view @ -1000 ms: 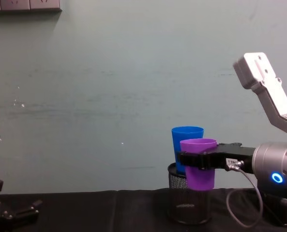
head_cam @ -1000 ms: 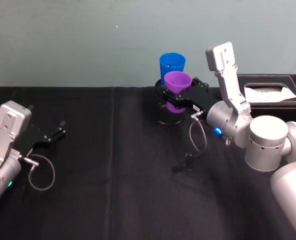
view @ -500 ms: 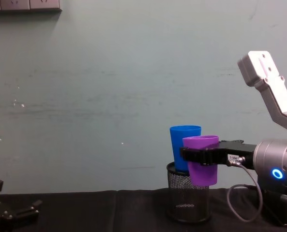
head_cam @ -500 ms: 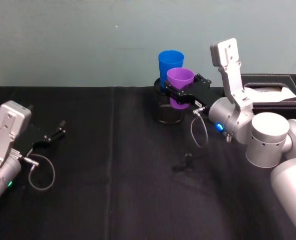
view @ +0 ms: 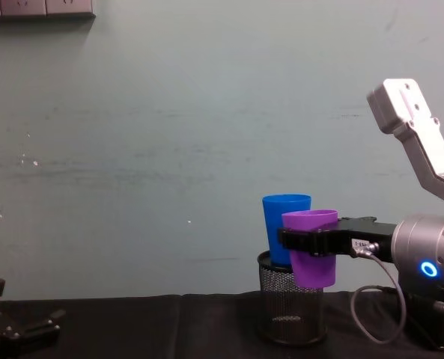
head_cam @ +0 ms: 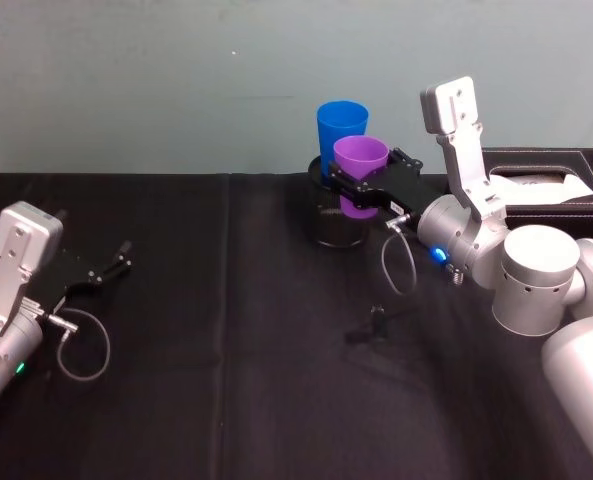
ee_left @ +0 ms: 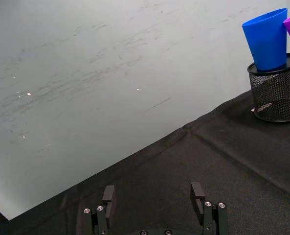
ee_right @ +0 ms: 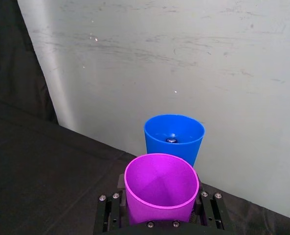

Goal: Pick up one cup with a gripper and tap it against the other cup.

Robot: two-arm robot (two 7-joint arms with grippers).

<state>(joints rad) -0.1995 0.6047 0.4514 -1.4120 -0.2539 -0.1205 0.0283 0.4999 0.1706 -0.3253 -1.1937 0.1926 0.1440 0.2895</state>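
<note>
Cups near contact: purple cup (view: 309, 220) raised, now just beside blue cup (view: 283, 224).
Right gripper (view: 308, 241) clamped on it, tap looks already made; left gripper (ee_left: 153, 196) parked table-left, fingers apart.

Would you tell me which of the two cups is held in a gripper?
The purple cup: the right gripper is shut around it, holding it in the air. The blue cup stands ungripped on top of the mesh holder. The left gripper sits open, far left.
</note>
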